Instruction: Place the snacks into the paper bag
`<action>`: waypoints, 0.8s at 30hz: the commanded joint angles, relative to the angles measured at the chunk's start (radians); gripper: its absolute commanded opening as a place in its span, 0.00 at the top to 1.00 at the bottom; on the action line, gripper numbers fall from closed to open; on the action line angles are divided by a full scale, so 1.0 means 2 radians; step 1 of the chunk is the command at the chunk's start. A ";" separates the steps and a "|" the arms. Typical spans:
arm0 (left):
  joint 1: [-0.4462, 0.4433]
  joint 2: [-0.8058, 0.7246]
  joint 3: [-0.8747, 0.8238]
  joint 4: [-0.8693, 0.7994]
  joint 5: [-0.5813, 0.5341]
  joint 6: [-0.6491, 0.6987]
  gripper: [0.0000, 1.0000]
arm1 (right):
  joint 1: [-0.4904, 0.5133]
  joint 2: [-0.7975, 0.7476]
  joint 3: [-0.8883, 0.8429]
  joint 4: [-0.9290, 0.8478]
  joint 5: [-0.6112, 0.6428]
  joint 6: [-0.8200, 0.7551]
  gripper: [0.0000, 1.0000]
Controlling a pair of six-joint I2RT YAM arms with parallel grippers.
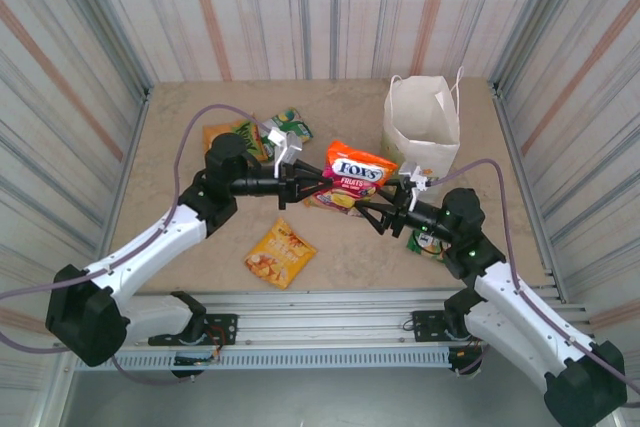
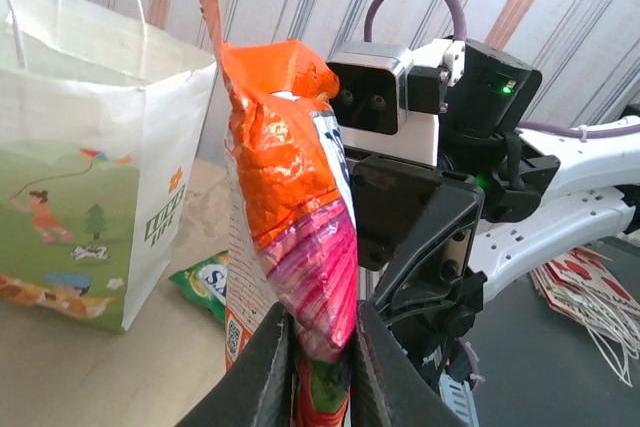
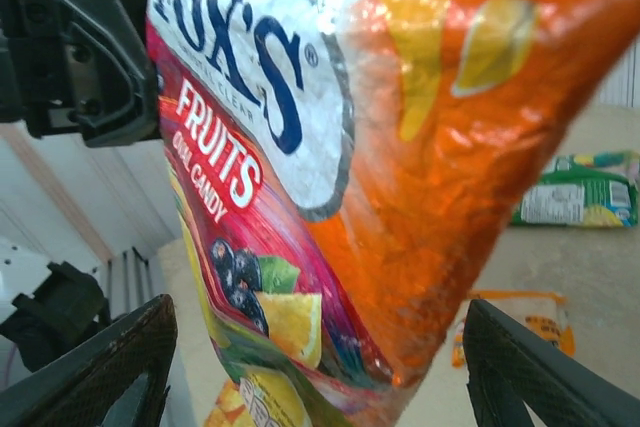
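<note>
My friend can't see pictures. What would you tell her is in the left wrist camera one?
The left hand pinches one end of an orange and pink candy bag. Just behind the bag is the right arm, pointing this way. On the left stands the white paper bag, with a green packet lying beside it.

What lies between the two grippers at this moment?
The FOX'S Fruits bag. The top view shows it between the left gripper and the right gripper; the left wrist view shows the left fingers pinching it.
</note>
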 commanded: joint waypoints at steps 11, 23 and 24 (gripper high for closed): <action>-0.009 0.039 0.035 0.060 -0.019 -0.023 0.91 | -0.018 -0.051 0.027 -0.016 -0.013 -0.004 0.85; -0.013 0.061 0.064 -0.026 -0.101 0.007 0.35 | -0.039 -0.077 0.137 -0.206 0.117 -0.079 1.00; -0.013 0.063 0.067 -0.035 -0.109 0.011 0.34 | -0.044 -0.072 0.154 -0.225 0.122 -0.089 1.00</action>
